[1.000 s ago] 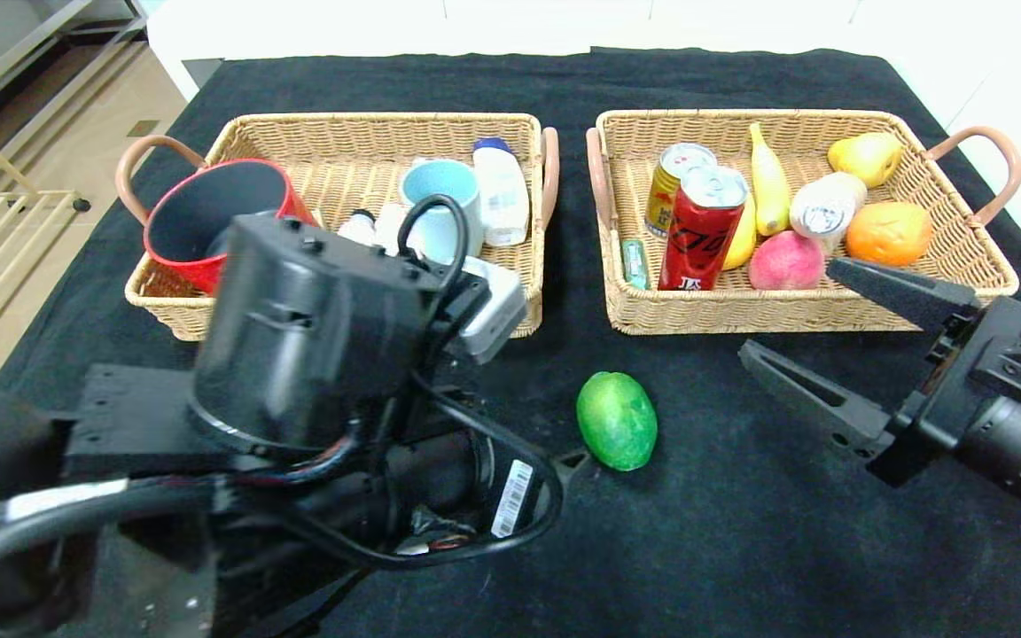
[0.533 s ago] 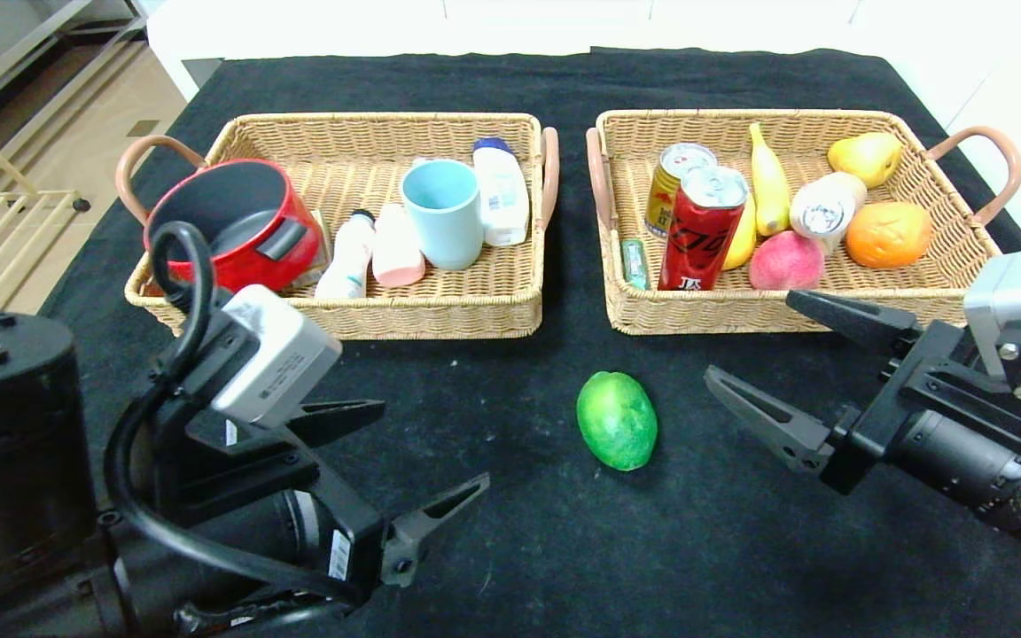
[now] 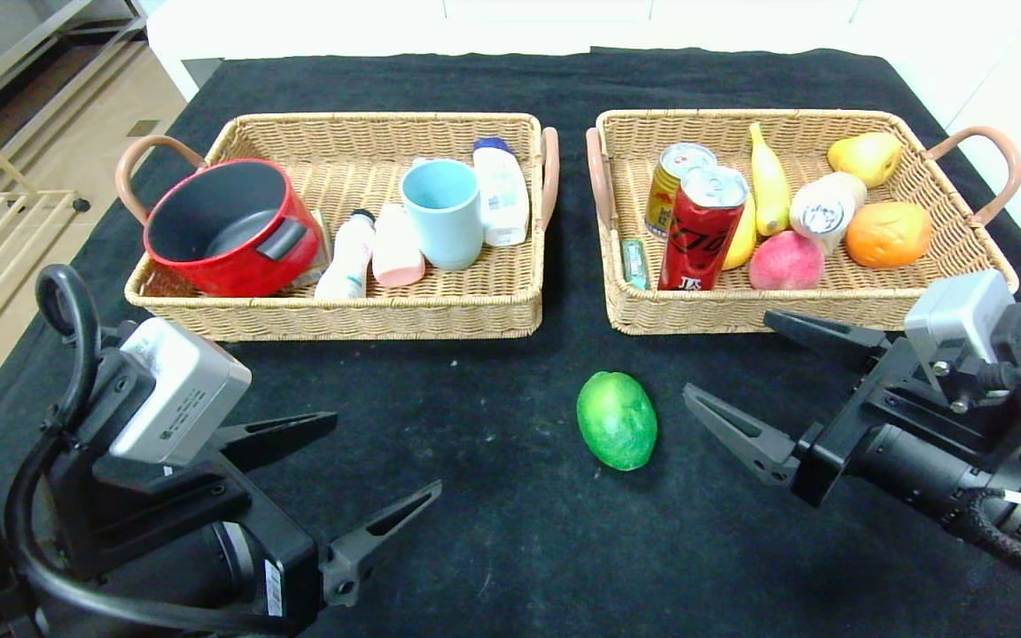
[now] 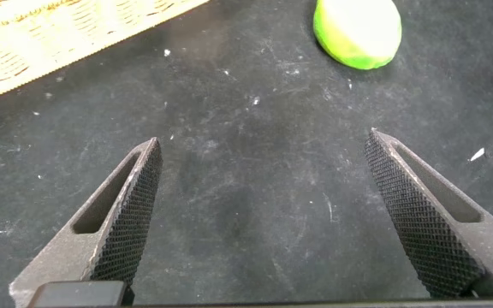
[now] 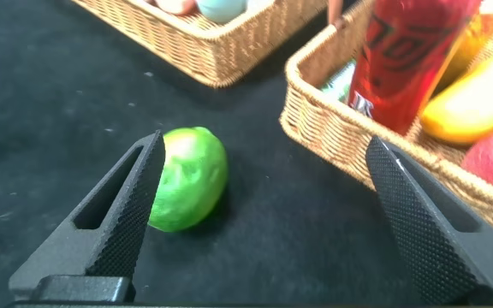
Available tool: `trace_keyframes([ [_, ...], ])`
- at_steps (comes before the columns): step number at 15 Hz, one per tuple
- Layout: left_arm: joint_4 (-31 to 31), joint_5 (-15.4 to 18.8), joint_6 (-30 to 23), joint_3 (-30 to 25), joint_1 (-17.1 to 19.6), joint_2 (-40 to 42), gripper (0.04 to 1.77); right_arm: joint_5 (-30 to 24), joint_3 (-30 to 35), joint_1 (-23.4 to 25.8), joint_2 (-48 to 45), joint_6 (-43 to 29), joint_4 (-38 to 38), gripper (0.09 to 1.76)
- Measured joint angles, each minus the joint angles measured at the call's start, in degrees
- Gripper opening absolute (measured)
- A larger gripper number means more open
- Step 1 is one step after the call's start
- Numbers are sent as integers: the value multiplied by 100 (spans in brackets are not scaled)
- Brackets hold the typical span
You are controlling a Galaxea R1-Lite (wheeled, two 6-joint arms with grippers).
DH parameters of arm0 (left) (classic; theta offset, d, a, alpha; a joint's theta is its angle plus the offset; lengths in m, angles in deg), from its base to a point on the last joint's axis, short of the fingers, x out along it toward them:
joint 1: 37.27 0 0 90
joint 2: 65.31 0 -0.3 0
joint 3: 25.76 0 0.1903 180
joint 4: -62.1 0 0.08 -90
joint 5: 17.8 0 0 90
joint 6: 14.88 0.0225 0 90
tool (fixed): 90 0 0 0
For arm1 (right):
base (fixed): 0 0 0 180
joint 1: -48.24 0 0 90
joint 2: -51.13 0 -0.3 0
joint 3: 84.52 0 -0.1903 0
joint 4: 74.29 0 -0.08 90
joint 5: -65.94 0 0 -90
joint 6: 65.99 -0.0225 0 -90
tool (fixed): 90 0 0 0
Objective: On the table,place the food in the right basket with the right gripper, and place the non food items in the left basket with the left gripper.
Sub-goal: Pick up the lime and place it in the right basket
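One green fruit (image 3: 617, 421) lies alone on the black cloth in front of the gap between the two baskets. My right gripper (image 3: 728, 353) hangs open just to its right, low over the cloth, with nothing between the fingers. In the right wrist view the fruit (image 5: 187, 180) sits by one fingertip of that gripper (image 5: 265, 139). My left gripper (image 3: 385, 452) is open and empty at the near left, and the fruit (image 4: 358, 32) lies well ahead of it (image 4: 264, 137). The left basket (image 3: 440, 310) and the right basket (image 3: 697, 310) stand side by side farther back.
The left basket holds a red pot (image 3: 227, 226), a blue cup (image 3: 444, 213), white bottles and a pink item. The right basket holds a red can (image 3: 701, 230), a yellow can, a banana (image 3: 769, 182), a pear, an orange (image 3: 889, 233) and a peach. Table edges run left and right.
My left arm has drawn back from beside the green fruit to the near left, gripper open. My right gripper has slid left and lower, closer to the green fruit.
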Motion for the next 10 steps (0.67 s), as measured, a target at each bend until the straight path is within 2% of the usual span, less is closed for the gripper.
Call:
trace_keyframes([
  [2,4,4,1,-2,17,13,171,422,-88,-99,52,-27,116,171],
  [4,4,2,1,-2,20,9,171,1136,-324,-325,79,-112,711,171],
  [7,0,4,-2,22,30,-2,172,1807,-997,-750,96,-763,2099,171],
  [10,1,4,-11,22,41,-24,172,2163,-1959,-1062,126,-1353,3828,171],
])
